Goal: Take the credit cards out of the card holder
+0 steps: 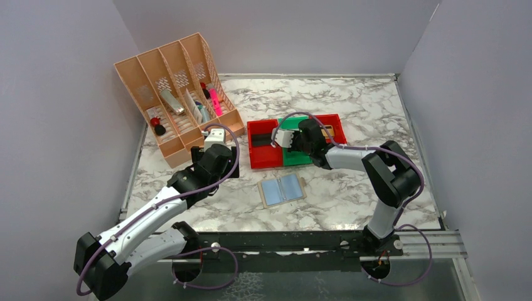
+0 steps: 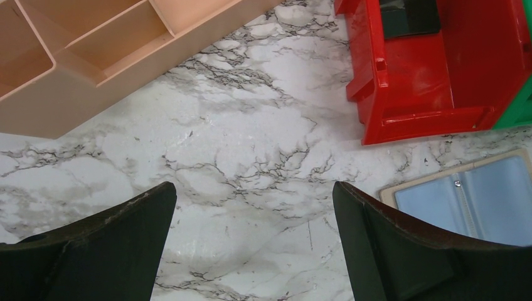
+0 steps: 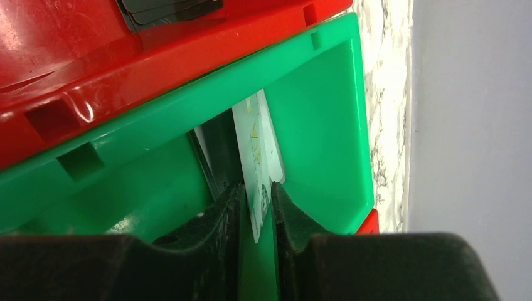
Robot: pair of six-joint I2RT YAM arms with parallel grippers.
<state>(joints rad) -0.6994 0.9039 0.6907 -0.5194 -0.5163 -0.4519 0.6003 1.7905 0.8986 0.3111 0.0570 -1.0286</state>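
The card holder (image 1: 282, 190) lies open on the marble, pale blue panels up, between the two arms; in the left wrist view the card holder (image 2: 464, 200) shows at the right edge. My right gripper (image 1: 293, 145) reaches down into the green bin (image 3: 313, 113). Its jaws stand slightly apart around a white credit card (image 3: 256, 157) that stands on edge between them, with gaps beside it. A dark card (image 3: 216, 150) leans behind it. My left gripper (image 2: 254, 185) hangs wide open over bare marble, left of the holder, with nothing in it.
A red bin (image 1: 260, 153) sits next to the green bin (image 1: 300, 157) and holds a dark card (image 2: 408, 15). A peach desk organiser (image 1: 179, 94) with pens and small items stands at the back left. Walls close in on three sides of the table.
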